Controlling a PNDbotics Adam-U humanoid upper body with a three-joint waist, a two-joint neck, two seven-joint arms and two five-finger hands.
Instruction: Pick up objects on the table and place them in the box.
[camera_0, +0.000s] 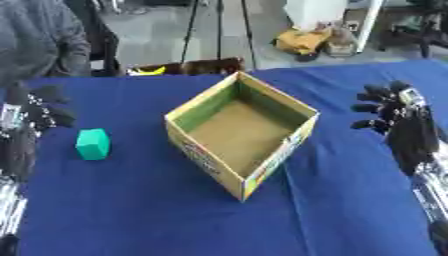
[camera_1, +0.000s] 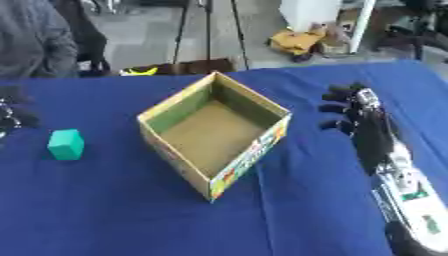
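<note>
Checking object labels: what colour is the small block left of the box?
Green block, clearest in the left eye view.

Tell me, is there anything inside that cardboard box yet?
Nothing shows inside the box: its brown floor looks bare. The strip of floor just behind the near walls is hidden from the camera. The green block sits outside, on the blue cloth to the box's left.

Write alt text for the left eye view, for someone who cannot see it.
An open, empty cardboard box sits mid-table on a blue cloth, with a small green block to its left. The robot's black left hand and right hand hover at either edge, holding nothing.
</note>
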